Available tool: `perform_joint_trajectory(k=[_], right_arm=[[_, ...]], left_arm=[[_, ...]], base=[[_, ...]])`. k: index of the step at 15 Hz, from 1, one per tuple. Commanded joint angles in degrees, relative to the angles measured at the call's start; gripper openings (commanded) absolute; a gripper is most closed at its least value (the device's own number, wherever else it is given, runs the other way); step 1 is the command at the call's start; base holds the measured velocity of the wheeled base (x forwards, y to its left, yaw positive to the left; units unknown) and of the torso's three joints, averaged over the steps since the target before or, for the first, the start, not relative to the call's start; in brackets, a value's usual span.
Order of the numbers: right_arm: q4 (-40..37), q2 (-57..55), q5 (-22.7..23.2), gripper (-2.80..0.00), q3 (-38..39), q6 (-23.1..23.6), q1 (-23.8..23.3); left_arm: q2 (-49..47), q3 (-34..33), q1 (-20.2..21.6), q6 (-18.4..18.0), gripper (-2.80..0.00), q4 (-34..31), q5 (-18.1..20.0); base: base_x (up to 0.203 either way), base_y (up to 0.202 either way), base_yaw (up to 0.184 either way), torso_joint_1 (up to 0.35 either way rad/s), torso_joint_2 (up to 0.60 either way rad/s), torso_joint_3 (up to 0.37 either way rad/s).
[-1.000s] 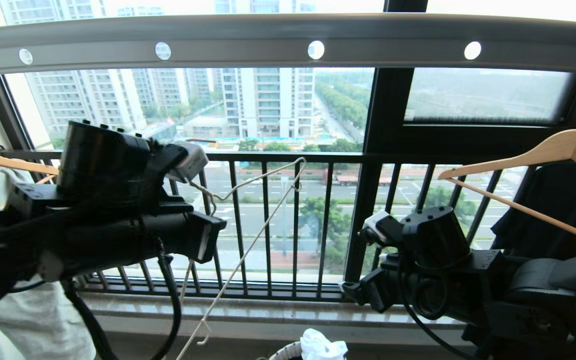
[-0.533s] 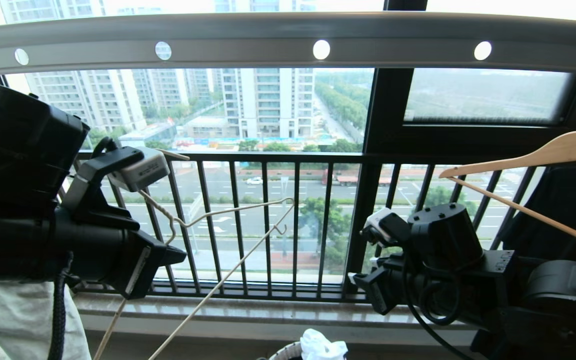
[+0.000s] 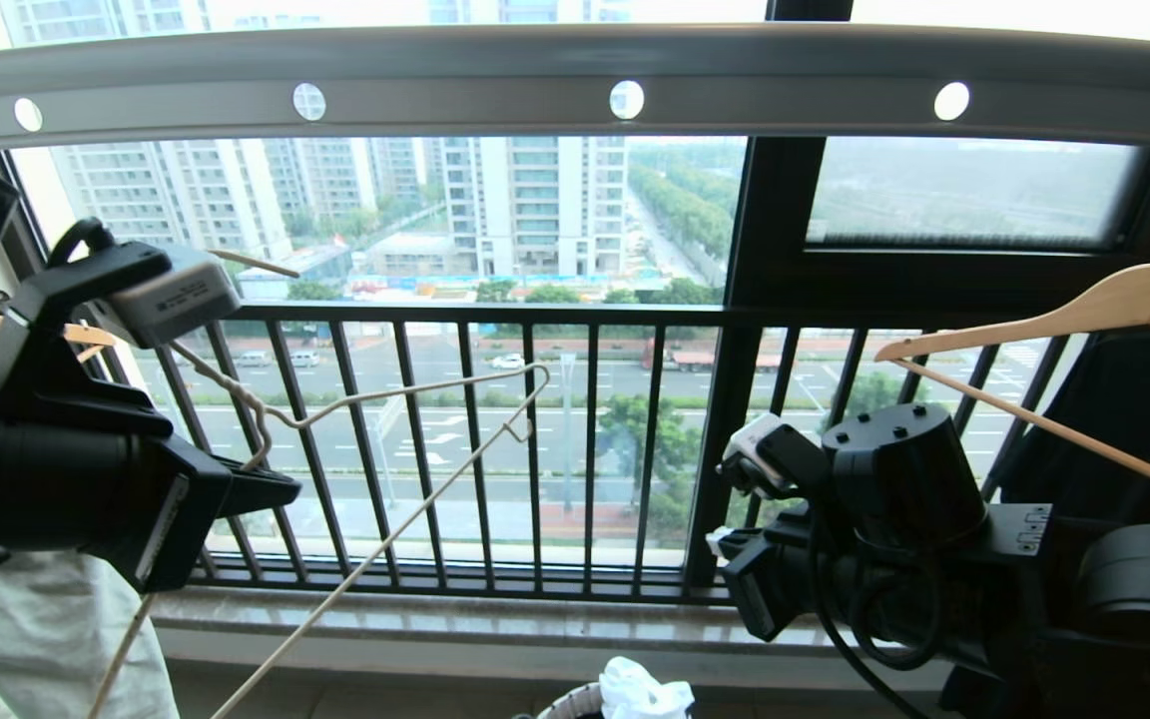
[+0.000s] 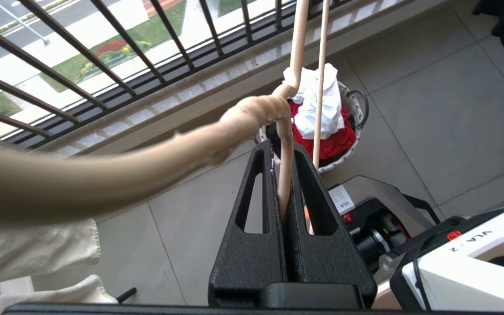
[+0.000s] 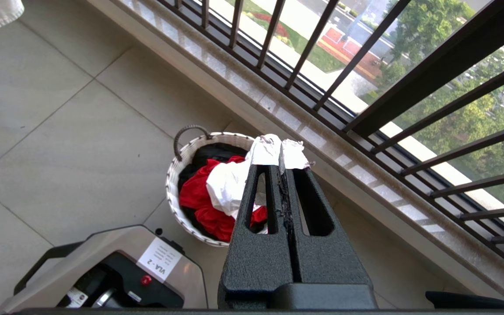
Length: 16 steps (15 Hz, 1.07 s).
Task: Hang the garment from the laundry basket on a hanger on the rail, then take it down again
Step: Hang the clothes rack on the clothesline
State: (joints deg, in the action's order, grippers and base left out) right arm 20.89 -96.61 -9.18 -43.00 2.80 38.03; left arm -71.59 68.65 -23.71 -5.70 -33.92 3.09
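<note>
My left gripper (image 3: pixel 281 492) is shut on the neck of the cream wire hanger (image 3: pixel 415 394), held low at the left, well below the grey rail (image 3: pixel 575 70). In the left wrist view the hanger (image 4: pixel 283 175) stands pinched between the jaws of this gripper (image 4: pixel 282 151). My right gripper (image 5: pixel 280 151) is shut on nothing and hovers above the laundry basket (image 5: pixel 173 175). The white garment (image 5: pixel 225 183) lies crumpled on top of the basket's load; the head view shows it (image 3: pixel 640 689) at the bottom edge.
A red cloth (image 5: pixel 199 201) and a black one lie under the garment. A wooden hanger (image 3: pixel 1084 310) with a black garment (image 3: pixel 1104 419) hangs at the right. A pale garment (image 3: pixel 46 639) hangs at the left. The black window railing (image 3: pixel 585 439) stands ahead; the robot's base (image 5: pixel 116 271) is near the basket.
My left gripper has swung to the left with the hanger, and the hanger's shoulder has risen slightly. The right arm has shifted slightly to the right.
</note>
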Motion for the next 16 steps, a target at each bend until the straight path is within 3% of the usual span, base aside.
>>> perform_joint_trajectory(k=[1, 5, 11, 14, 16], right_arm=[[0.2, -0.2, 0.0, -2.80, -0.2, 0.0, 0.1], [0.2, -0.7, 0.0, -2.80, -0.2, 0.0, 0.2], [0.2, -2.0, 0.0, -2.80, -0.2, 0.0, 0.1], [0.2, -2.7, 0.0, -2.80, -0.2, -0.1, 0.1], [0.2, -3.1, 0.0, -2.80, -0.1, -0.1, 0.1]], left_arm=[[2.5, 2.0, 3.9, -0.2, -2.80, -0.5, -1.4], [5.4, 3.6, 5.3, -0.2, -2.80, -0.3, -2.8], [4.9, 4.1, 5.3, -0.1, -2.80, -0.2, -20.5], [4.9, 4.5, 6.5, 0.3, -2.80, 0.7, -34.4], [4.5, 4.7, 8.7, 0.8, -2.80, 3.6, -37.7]], base=[[0.000, 0.000, 0.000, 0.000, 0.00, 0.000], [0.000, 0.000, 0.000, 0.000, 0.00, 0.000], [0.000, 0.000, 0.000, 0.000, 0.00, 0.000], [0.000, 0.000, 0.000, 0.000, 0.00, 0.000], [0.000, 0.000, 0.000, 0.000, 0.00, 0.000]])
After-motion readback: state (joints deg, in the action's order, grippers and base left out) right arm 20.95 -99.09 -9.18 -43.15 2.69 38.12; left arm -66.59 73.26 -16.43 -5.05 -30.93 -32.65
